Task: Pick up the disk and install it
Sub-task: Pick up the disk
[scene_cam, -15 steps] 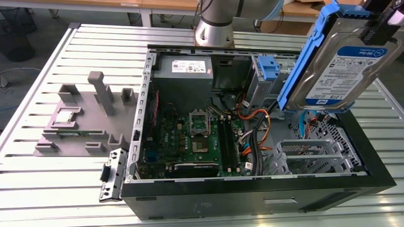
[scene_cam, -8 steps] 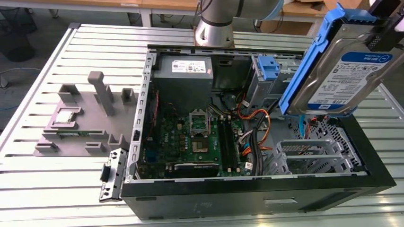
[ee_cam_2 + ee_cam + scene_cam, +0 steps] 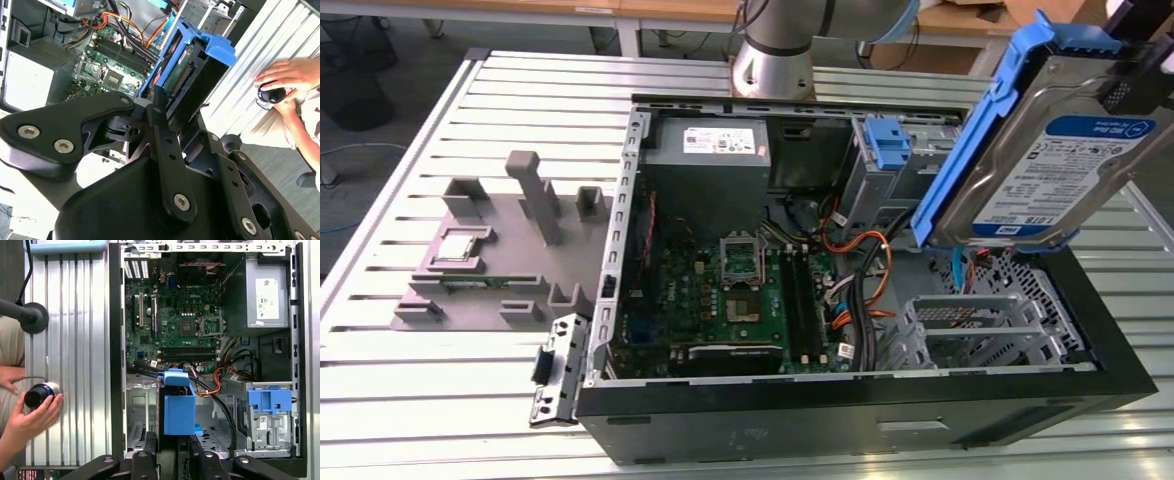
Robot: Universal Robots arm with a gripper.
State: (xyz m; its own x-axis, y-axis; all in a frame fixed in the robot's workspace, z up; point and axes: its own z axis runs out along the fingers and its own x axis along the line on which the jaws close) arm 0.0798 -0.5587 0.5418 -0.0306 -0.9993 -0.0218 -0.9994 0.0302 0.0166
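Observation:
The disk (image 3: 1047, 150), a silver drive with a white-and-blue label in a blue carrier bracket, hangs tilted in the air above the open computer case (image 3: 854, 420), on the exterior view's right. My gripper (image 3: 1137, 72) is shut on its upper end. In the first wrist view the disk (image 3: 179, 407) appears edge-on over the metal drive cage (image 3: 137, 410), with my gripper (image 3: 172, 447) closed around it. The second wrist view has the disk (image 3: 192, 60) between my black fingers (image 3: 159, 117), with the motherboard (image 3: 112, 65) beyond it.
Inside the case are a grey power-supply box (image 3: 710, 150), a motherboard (image 3: 734, 290), orange cables (image 3: 867, 250), a bare blue bracket (image 3: 887, 140) in a bay and an empty drive cage (image 3: 974, 320). A grey fixture (image 3: 494, 250) sits on the slatted table. A person's hand (image 3: 30, 415) holds a small black device beside the case.

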